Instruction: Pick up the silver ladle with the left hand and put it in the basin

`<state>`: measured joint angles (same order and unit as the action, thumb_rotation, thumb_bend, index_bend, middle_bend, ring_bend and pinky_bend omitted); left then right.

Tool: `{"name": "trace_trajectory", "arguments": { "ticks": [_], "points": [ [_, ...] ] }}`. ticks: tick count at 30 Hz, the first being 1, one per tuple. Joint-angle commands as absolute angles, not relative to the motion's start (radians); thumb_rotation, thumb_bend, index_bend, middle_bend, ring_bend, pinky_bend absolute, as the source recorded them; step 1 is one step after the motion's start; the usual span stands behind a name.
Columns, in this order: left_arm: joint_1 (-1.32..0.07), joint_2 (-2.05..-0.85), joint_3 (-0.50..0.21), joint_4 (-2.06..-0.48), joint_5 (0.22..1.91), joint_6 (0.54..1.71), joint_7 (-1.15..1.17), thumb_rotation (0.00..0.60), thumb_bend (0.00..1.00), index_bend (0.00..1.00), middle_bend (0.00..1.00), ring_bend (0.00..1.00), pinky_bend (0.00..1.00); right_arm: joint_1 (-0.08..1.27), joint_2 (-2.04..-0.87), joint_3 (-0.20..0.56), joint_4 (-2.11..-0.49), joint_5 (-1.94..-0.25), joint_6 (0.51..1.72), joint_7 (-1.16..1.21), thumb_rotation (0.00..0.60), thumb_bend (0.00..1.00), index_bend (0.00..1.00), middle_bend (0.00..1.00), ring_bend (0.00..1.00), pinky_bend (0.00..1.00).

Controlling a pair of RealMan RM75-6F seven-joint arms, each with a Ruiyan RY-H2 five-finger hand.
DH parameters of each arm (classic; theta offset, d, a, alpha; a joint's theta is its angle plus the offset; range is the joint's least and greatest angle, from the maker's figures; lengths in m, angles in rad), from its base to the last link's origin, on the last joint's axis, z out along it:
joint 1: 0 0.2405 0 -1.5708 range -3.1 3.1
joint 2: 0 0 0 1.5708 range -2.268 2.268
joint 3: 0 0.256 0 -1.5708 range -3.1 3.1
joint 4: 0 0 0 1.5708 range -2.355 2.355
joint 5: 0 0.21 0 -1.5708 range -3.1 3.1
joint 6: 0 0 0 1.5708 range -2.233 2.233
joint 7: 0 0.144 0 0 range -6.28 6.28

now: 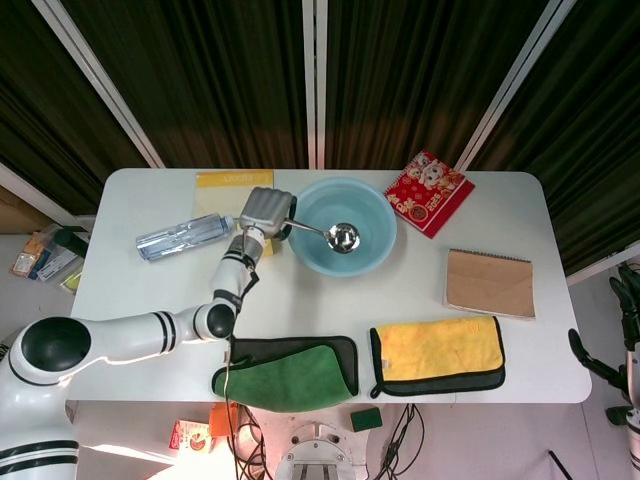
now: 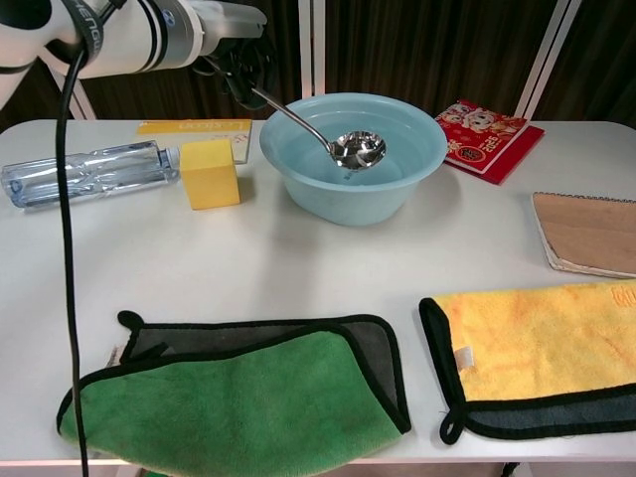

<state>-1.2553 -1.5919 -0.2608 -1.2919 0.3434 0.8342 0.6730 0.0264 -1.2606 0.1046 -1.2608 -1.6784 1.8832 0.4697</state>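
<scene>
Silver ladle (image 2: 343, 142) runs rightward and down from the left hand (image 1: 264, 211), which grips its handle end; the bowl hangs inside the basin (image 2: 417, 164), seemingly just above the floor, so release needs only lowering.

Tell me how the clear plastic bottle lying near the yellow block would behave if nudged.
The bottle lies on its side, so it would probably roll. It looks clear and thin-walled, likely light and easy to dent. Its ribbed wall may help the fingers grip it.
</scene>
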Motion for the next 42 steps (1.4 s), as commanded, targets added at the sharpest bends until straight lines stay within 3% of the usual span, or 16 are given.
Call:
{"name": "trace_trajectory", "arguments": {
  "ticks": [1, 20, 26, 42],
  "points": [
    [-1.268, -1.609, -0.250, -1.267, 0.334, 0.834, 0.693, 0.600, 0.43, 0.77, 0.66, 0.66, 0.90, 0.028, -1.264, 0.106, -1.256, -1.676, 1.881, 0.473, 0.600, 0.32, 0.00, 0.00, 0.00, 0.00],
    [-1.315, -1.699, -0.212, -1.133, 0.303, 0.819, 0.809, 0.600, 0.43, 0.77, 0.67, 0.66, 0.90, 0.033, -1.276, 0.117, -1.231, -1.646, 1.857, 0.493, 0.600, 0.33, 0.00, 0.00, 0.00, 0.00],
    [-1.319, -1.695, -0.242, -1.135, 0.248, 0.791, 0.803, 0.600, 0.43, 0.77, 0.67, 0.66, 0.90, 0.032, -1.271, 0.120, -1.233, -1.644, 1.860, 0.497, 0.600, 0.32, 0.00, 0.00, 0.00, 0.00],
    [-1.405, -1.533, -0.252, -1.260, -0.140, 0.731, 0.929, 0.600, 0.45, 0.78, 0.68, 0.66, 0.90, 0.032, -1.264, 0.120, -1.242, -1.652, 1.866, 0.491, 0.600, 0.32, 0.00, 0.00, 0.00, 0.00]
  ]
}}
